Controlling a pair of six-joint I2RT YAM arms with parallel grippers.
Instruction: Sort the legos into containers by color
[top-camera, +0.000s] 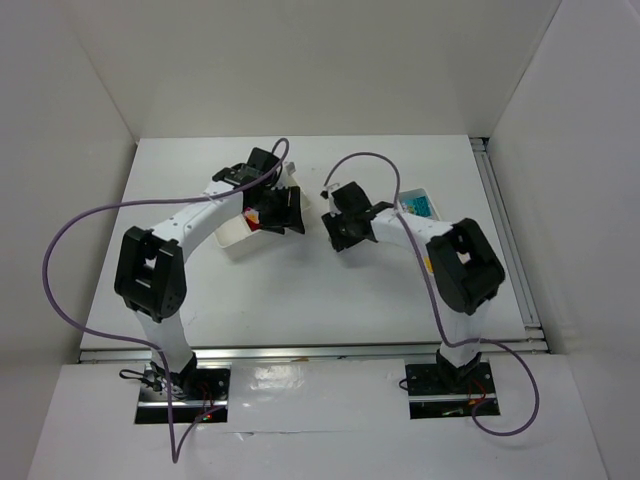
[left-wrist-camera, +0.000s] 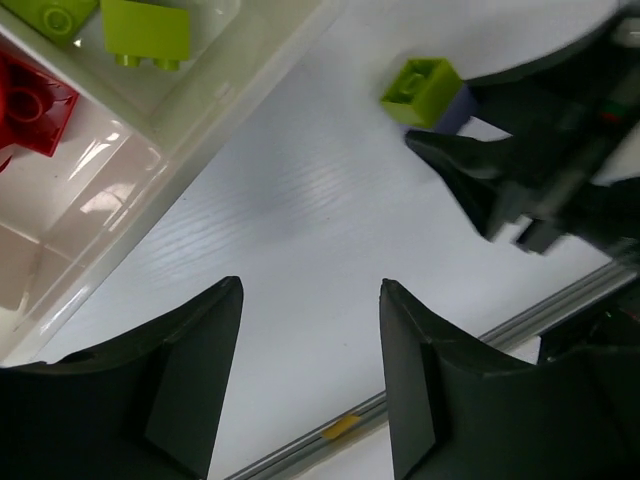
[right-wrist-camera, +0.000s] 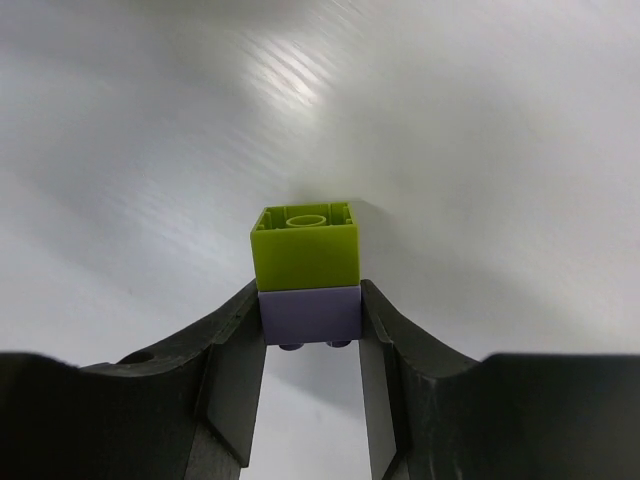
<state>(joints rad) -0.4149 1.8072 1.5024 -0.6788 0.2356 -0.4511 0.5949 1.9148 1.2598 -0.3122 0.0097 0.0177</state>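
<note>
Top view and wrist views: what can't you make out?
Top view: left arm covers most of the wide tray; right arm hides part of the narrow tray, bricks too small to count.
Left wrist view: red brick cut by the edge.
Right wrist view: right tool hides sides of the purple brick.

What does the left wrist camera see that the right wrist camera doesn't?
Only the left wrist view shows the white tray holding a red brick and lime bricks, plus the open left gripper. Only the right wrist view shows the purple brick with its studs and both fingers pressed on its sides. Both show the lime-on-purple stack, the right gripper and the white table.
</note>
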